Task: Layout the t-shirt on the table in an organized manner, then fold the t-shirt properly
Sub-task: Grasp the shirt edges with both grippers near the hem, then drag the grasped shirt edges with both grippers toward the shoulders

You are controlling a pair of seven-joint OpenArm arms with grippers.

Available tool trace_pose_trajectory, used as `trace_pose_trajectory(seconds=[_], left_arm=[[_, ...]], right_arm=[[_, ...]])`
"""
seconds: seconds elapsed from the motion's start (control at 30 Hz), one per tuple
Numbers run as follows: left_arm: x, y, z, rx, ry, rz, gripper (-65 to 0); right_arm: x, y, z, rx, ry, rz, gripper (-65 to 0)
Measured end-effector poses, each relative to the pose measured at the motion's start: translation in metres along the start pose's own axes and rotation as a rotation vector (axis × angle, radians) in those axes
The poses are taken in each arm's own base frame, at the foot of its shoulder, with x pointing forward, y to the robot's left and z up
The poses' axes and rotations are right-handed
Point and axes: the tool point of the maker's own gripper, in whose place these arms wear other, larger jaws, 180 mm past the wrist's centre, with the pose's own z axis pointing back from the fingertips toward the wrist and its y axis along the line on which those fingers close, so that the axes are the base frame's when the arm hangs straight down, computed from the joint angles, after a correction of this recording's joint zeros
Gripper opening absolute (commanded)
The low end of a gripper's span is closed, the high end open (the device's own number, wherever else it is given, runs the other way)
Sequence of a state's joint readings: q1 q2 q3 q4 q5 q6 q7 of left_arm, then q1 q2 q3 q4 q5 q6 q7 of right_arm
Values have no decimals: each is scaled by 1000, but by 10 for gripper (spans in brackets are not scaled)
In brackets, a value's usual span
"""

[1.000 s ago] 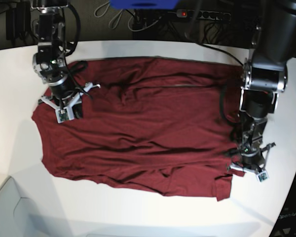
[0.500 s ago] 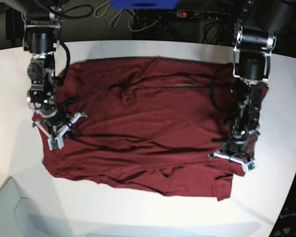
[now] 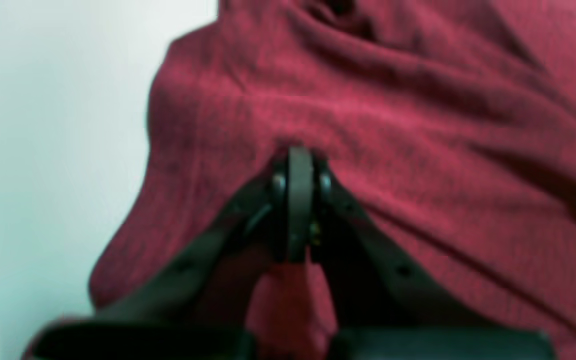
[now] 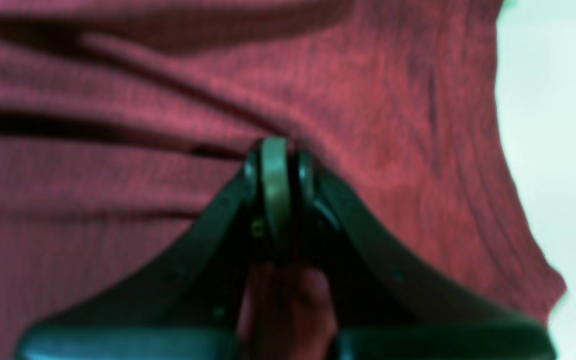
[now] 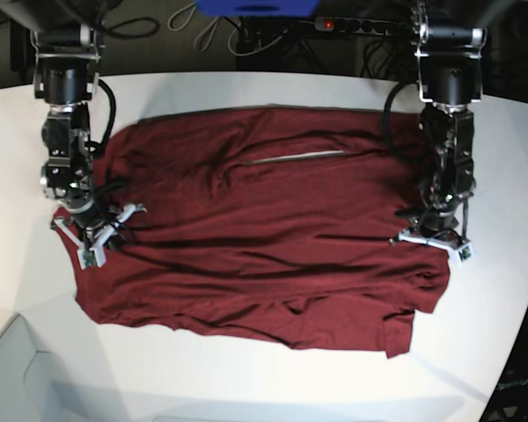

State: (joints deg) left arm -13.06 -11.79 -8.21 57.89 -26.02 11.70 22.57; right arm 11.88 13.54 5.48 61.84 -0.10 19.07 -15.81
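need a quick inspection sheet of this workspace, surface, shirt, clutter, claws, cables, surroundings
surface: white table with a curved edge, bare around the shirt
job's things: dark red t-shirt spread out, wrinkled, a pale line across its upper middle; side edges bunched at both claws
clutter: nothing seen on the table
grippers: left claw shut on the t-shirt at the side on the base view's right; right claw shut on the t-shirt at the opposite side; both wrist views show cloth bunched at closed tips
cables: black cables run along both arms; loose cords behind the table
surroundings: dark floor behind, power strip with a red light, blue object at the top edge
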Motion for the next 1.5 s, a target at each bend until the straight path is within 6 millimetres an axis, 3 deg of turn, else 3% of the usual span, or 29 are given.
trace_pose_trajectory(seconds=[0.23, 0.4, 0.57, 0.7, 0.93, 1.13, 1.23, 1.4, 1.5], left_arm=[[21, 11, -21, 49, -62, 8, -646], [31, 16, -23, 66, -56, 17, -646], [32, 8, -14, 46, -34, 20, -646], [28, -2, -4, 12, 3, 20, -646], [63, -39, 36, -110, -73, -5, -646], [49, -46, 69, -161, -57, -44, -646], [32, -46, 81, -176, -24, -56, -646], [-25, -16, 88, -121, 101, -79, -646], [-36, -9, 95, -116, 115, -84, -646]], right_arm=[[25, 14, 45, -4, -134, 81, -635], [-19, 30, 66, 24, -54, 92, -635], [-46, 33, 67, 33, -3, 77, -635], [-55, 33, 68, 34, 2, 65, -636], [-68, 39, 88, 43, 12, 74, -636], [-81, 13, 100, -23, 39, 46, -636], [-83, 2, 103, -51, 45, 33, -636], [-86, -11, 107, -82, 57, 30, -636], [-87, -9, 109, -79, 60, 32, -636]])
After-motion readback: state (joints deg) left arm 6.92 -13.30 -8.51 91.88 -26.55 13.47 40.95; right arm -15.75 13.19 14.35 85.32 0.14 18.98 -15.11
